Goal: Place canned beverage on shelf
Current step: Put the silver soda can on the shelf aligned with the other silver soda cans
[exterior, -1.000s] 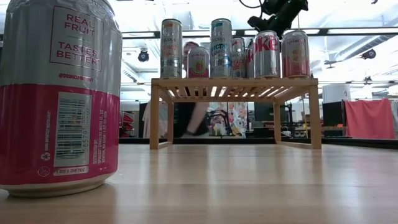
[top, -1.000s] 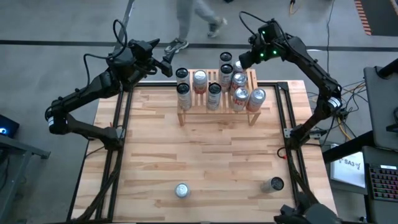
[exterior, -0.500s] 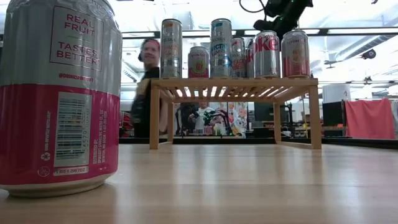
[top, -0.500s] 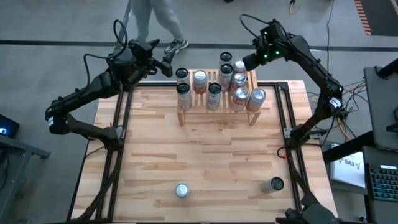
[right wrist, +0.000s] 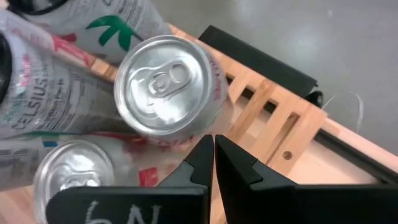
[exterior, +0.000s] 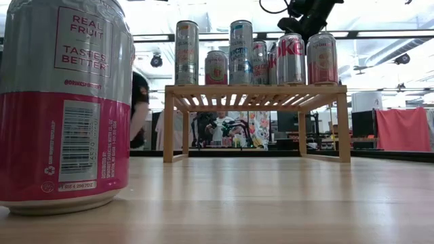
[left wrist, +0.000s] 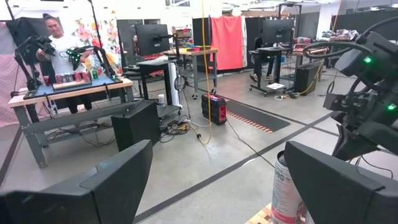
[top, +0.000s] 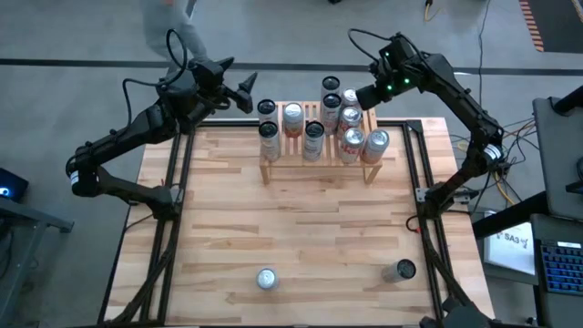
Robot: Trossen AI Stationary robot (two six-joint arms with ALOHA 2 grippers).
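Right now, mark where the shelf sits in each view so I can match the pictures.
High view: the shelf stands mid-far edge of the table.
Low view: shelf centre-right, cans on top.
Left wrist view: cannot tell; only a wood sliver at the bottom edge.
Right wrist view: shelf slats beyond the cans.
Shared landmark: the right tool, shut, over its far right corner. The left tool waits open, far left.

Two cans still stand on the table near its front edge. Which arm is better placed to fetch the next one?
Neither is near; both hands hover by the shelf. The left hand is open, the right hand shut, so perhaps left, for the can.
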